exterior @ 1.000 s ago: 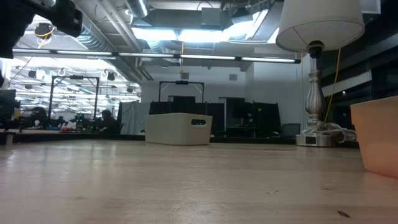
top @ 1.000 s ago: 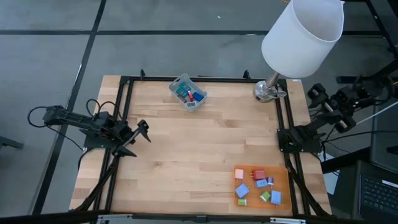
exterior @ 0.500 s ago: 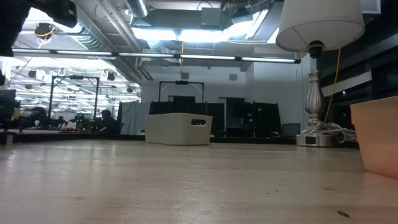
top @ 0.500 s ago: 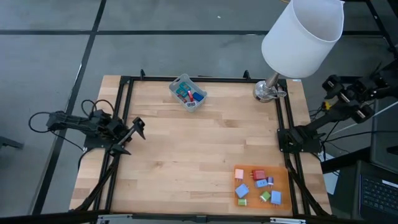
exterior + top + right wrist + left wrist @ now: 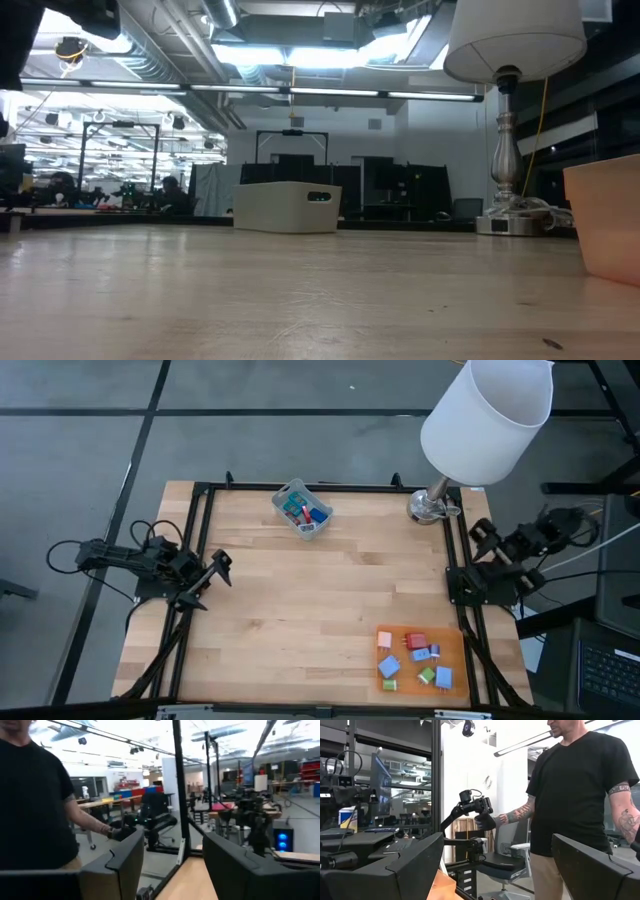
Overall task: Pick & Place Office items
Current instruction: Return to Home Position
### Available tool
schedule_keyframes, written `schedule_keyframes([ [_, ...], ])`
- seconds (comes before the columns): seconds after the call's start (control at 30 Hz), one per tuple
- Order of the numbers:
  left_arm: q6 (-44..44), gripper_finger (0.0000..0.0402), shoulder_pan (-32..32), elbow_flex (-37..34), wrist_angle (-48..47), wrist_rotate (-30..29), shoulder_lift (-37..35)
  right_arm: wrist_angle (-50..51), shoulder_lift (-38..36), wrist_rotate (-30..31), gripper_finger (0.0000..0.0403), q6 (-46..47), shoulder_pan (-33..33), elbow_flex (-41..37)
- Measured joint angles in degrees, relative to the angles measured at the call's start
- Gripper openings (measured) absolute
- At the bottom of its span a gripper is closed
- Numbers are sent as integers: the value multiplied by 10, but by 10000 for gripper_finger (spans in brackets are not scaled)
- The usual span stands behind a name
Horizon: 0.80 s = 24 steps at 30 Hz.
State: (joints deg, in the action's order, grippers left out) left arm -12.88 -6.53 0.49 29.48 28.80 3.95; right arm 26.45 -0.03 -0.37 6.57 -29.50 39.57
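Several small office items (image 5: 412, 656), blue, red, pink, green and white, lie on an orange mat (image 5: 458, 645) at the table's near right. A few more, blue and red, lie in the grey bin (image 5: 286, 494) at the far middle. My left gripper (image 5: 212, 575) hovers open over the table's left edge, with nothing between its fingers (image 5: 395, 870). Raised over the right edge, my right gripper (image 5: 479, 533) is also open and holds nothing between its fingers (image 5: 117, 865). Both stand far from the items.
A table lamp with a white shade (image 5: 487, 415) stands on its metal base (image 5: 432, 506) at the far right corner. A black frame (image 5: 200, 540) runs round the table. A person in a black shirt (image 5: 580, 785) stands beyond the right side.
My right gripper first swung out past the table's right edge, then came back toward it and sank.
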Motion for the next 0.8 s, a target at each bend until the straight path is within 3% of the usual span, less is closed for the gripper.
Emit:
schedule_keyframes([
  [0.2, 2, 363, -1, 0, 3, 10, -1, -129, 0, 4, 201, 22, 0, -107],
  [0.53, -20, 363, -1, 0, 17, 24, -1, -493, 0, 10, 201, 77, 0, -374],
  [0.8, -18, 363, -1, 0, 0, 30, -2, -495, 0, 25, 201, 79, 0, -387],
])
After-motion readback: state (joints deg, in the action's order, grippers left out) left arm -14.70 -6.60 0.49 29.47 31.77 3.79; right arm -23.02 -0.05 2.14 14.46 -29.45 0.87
